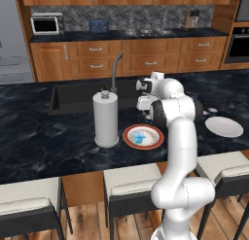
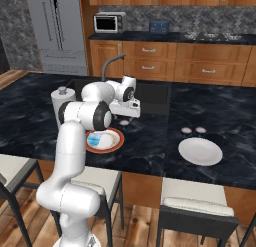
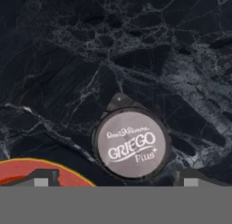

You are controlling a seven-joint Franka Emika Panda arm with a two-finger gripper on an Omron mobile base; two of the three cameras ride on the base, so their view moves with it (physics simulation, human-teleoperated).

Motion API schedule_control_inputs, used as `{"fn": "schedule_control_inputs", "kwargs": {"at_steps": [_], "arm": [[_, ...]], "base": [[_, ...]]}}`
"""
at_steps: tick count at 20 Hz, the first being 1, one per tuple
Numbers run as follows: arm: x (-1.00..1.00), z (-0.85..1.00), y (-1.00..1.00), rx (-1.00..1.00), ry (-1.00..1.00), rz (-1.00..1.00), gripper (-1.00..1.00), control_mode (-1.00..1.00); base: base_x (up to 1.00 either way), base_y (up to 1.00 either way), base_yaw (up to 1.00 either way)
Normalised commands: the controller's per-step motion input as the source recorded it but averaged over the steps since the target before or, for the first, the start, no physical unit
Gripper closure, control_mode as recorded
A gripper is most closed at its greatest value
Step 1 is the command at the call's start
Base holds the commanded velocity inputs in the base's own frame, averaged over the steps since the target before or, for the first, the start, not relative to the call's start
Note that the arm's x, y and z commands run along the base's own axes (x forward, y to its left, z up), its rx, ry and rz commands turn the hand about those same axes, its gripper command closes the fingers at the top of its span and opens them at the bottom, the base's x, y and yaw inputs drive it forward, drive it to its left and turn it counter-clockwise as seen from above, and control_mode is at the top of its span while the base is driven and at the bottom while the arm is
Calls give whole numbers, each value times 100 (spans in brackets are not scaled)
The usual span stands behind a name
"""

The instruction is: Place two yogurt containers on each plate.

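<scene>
Hand view first: the fingers (image 3: 113, 181) are spread wide and pinching nothing, their 2 dark tips poking up at the bottom edge on either side of a yogurt cup (image 3: 131, 143) with a grey "GRIEGO Plus" lid. That cup stands on the black marble table (image 3: 68, 60), just beside the orange-red rim of the nearer plate (image 3: 27, 171), not on it.

From the left base view, the orange-rimmed plate (image 1: 143, 136) carries the light blue yogurt cup (image 1: 140, 136), so I read it as 1 of 2 filled. The tall paper-towel roll (image 1: 105, 119) stands just left of it.

Further right, in the right base view, the plain white plate (image 2: 200, 151) is bare. 2 more pale-topped cups (image 2: 186, 130) and (image 2: 200, 130) wait on the table just behind it, close but not on it.

Score so far, by my reckoning: 1 cup placed, 3 to go. The cup under the open fingers looks like the next pickup, a short hop onto the orange-rimmed plate. After that, both far cups go onto the white plate.
</scene>
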Motion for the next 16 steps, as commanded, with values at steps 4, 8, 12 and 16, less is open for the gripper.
{"fn": "schedule_control_inputs", "kwargs": {"at_steps": [4,8,12,16], "arm": [[5,-43,0,0,0,0,-100,-100],[-6,-30,0,0,-2,0,-100,-100],[-2,-16,0,0,-2,0,-100,-100],[0,-16,0,0,0,0,-100,-100]], "base": [[0,0,0],[0,0,0],[0,0,0],[0,0,0]]}}
